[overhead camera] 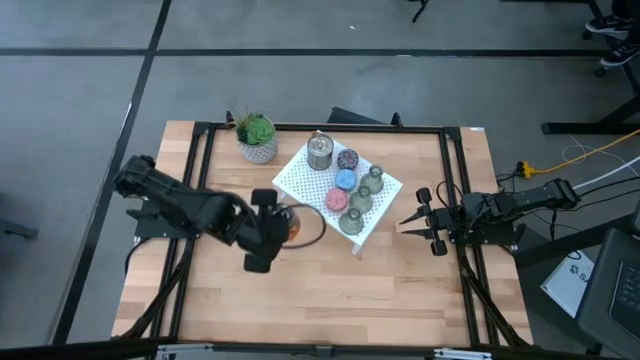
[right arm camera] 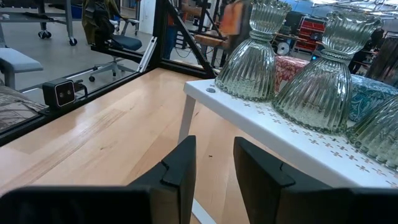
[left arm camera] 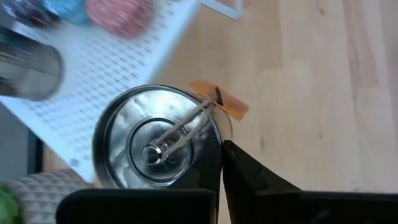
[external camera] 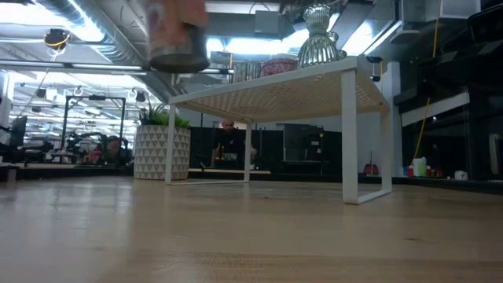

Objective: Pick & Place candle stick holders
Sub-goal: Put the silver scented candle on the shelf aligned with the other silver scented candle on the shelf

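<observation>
My left gripper [overhead camera: 272,228] is shut on a shiny silver candle stick holder [left arm camera: 155,140], held in the air beside the near left edge of the white perforated stand [overhead camera: 300,180]. In the low view the holder [external camera: 179,35] hangs higher than the stand top. On the stand rest a second silver holder [overhead camera: 320,152], a purple [overhead camera: 347,159], a blue [overhead camera: 345,180] and a pink one [overhead camera: 336,198], and three olive-green bell-shaped ones [overhead camera: 361,198]. My right gripper [overhead camera: 425,218] is open and empty, to the right of the stand. My left gripper holds the silver holder by its top rim [left arm camera: 219,138], one finger [left arm camera: 205,171] inside the cup and the other [left arm camera: 245,174] outside. An orange tag [left arm camera: 221,102] sticks out at the rim beside them. The holder is lifted clear of table and stand, its open top up.
A green potted plant [overhead camera: 258,138] stands at the far edge, left of the stand. Black frame rails [overhead camera: 200,180] run along the table's sides. Bare wood [overhead camera: 330,290] lies near the front. A person sits in the room behind [external camera: 229,130].
</observation>
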